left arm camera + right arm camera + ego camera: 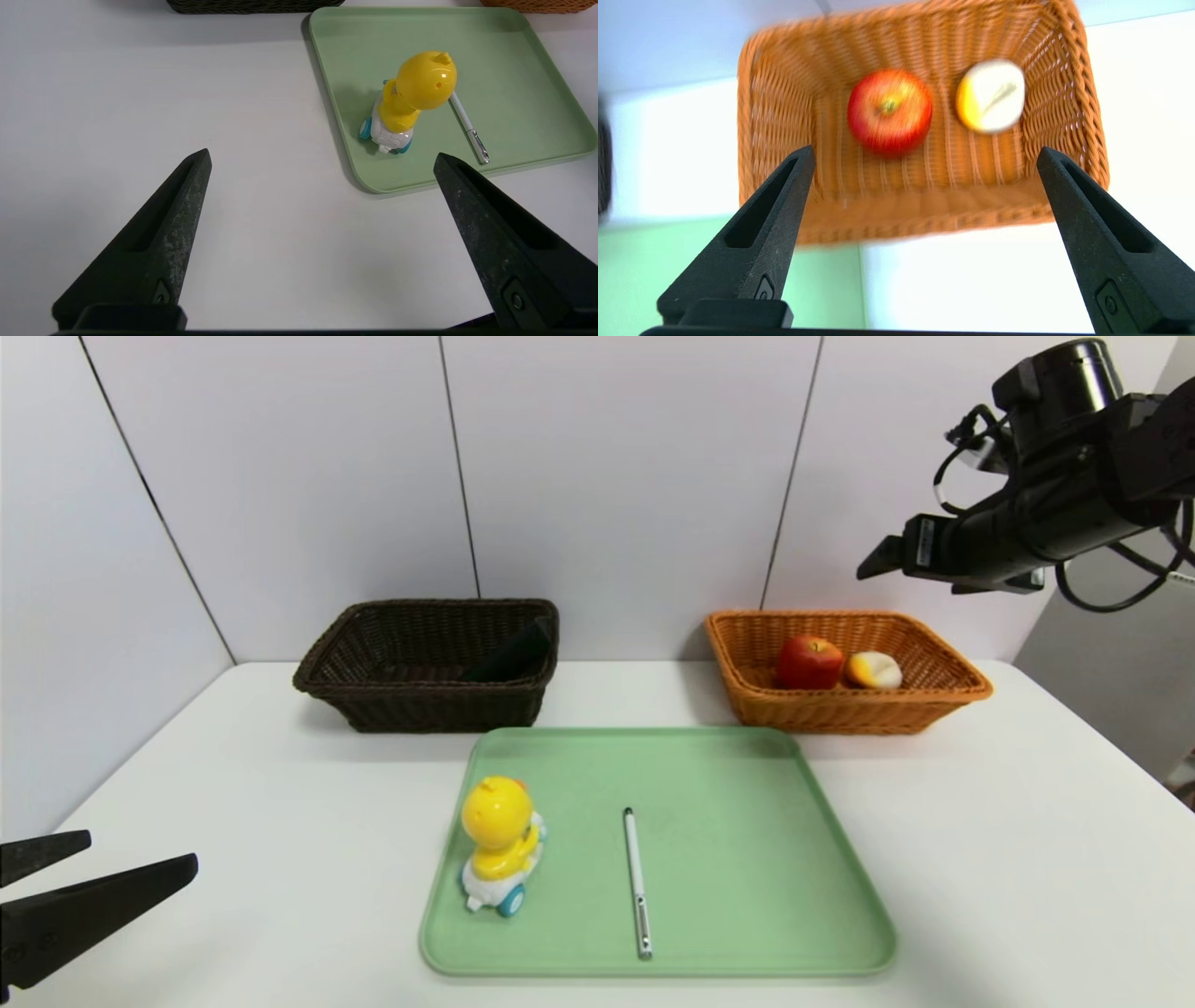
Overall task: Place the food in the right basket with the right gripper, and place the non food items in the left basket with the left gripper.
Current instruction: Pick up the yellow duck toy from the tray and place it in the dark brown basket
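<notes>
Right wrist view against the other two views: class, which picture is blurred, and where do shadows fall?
Right wrist view: the orange basket, apple and white piece are smeared, while the right gripper fingers stay sharp. Head view: crisp, with soft shadows under both baskets. Left wrist view: sharp, with the duck toy casting a faint shadow on the green tray.

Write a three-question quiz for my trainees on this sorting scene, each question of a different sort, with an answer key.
1. True or false: the red apple lies in the orange-tan basket.
2. Which things are on the green tray?
A. yellow duck toy and pen
B. apple and pen
C. duck toy only
3. Fill in: the black pouch rests in the ____ basket.

Key
1. True; the white-and-orange food piece lies beside it.
2. A
3. dark brown
</notes>
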Controlling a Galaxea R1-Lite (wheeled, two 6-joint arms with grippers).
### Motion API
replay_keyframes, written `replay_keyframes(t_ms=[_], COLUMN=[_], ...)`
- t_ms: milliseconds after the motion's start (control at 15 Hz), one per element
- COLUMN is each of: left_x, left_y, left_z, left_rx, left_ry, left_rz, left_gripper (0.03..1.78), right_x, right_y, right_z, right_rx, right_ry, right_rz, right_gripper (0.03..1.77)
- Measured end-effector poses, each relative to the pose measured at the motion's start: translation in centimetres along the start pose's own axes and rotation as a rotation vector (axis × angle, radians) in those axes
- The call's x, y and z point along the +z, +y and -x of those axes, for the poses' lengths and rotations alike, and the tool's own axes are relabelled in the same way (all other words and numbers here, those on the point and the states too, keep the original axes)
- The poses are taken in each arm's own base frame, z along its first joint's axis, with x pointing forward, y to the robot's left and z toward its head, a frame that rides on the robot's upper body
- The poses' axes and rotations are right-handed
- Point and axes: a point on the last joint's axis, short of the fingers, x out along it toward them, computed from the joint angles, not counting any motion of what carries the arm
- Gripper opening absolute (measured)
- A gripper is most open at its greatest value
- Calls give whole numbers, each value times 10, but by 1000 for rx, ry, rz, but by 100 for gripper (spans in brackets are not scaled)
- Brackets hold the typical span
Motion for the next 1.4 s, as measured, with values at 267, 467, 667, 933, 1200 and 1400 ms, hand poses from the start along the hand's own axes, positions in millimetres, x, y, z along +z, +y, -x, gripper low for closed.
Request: replay_keyframes(t_ms=[267, 467, 667, 933, 1200, 1400], left_x=[-1, 7, 13, -14, -56, -79], left_y=[0, -2, -4, -1, 3, 6], left_z=[1, 4, -3, -26, -44, -41], left_rx=[-4, -23, -49, -40, -35, -61], left_ry=[-11, -38, -19, -2, -56, -45], left_rz=[-106, -131, -37, -20, -86, -130], left_gripper=[169, 169, 169, 169, 169, 169], right_x=[0, -9, -13, -17, -21, -26], right_y=[9, 11, 8, 2, 3, 12], right_z=[28, 48, 73, 98, 107, 113], right_rx=[68, 72, 66, -7, -57, -33], right_ry=[-12, 47, 58, 42, 50, 50], right_rz=[60, 64, 64, 65, 45, 44], right_gripper=[167, 168, 169, 169, 169, 169])
